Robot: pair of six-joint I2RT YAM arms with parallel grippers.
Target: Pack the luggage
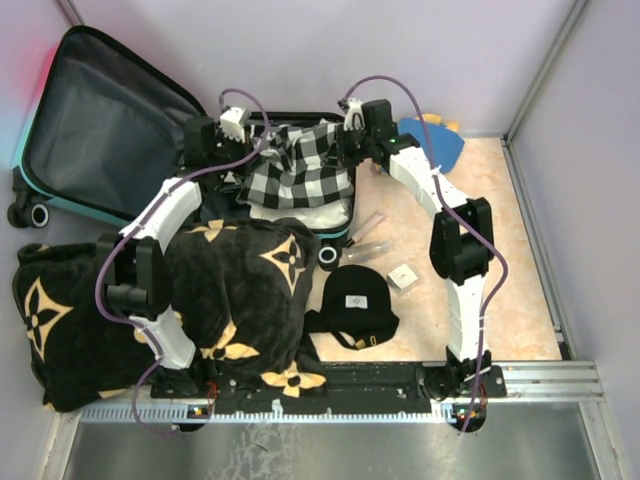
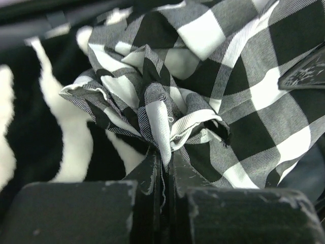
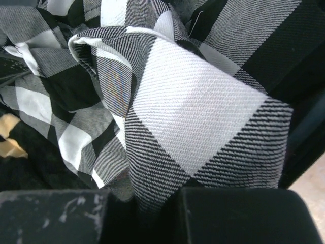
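Observation:
The luggage (image 1: pixel 95 130) lies open at the back left, its dark grey lined lid tilted up and its rim teal. A black-and-white checked cloth (image 1: pixel 300 170) hangs bunched over the luggage's lower half. My left gripper (image 1: pixel 262 142) is shut on the cloth's left edge; in the left wrist view the gripper (image 2: pixel 165 157) pinches a gathered fold of the cloth (image 2: pixel 167 119). My right gripper (image 1: pixel 345 150) holds the cloth's right edge; in the right wrist view the gripper (image 3: pixel 147 203) has the cloth (image 3: pixel 198 117) running down between the jaws.
A big black blanket with tan flowers (image 1: pixel 230 290) lies at the front left, over the luggage's near edge. A black cap (image 1: pixel 357 300), a small white box (image 1: pixel 404 276) and a clear plastic item (image 1: pixel 365 240) lie on the tan floor. A blue object (image 1: pixel 437 142) sits at the back right.

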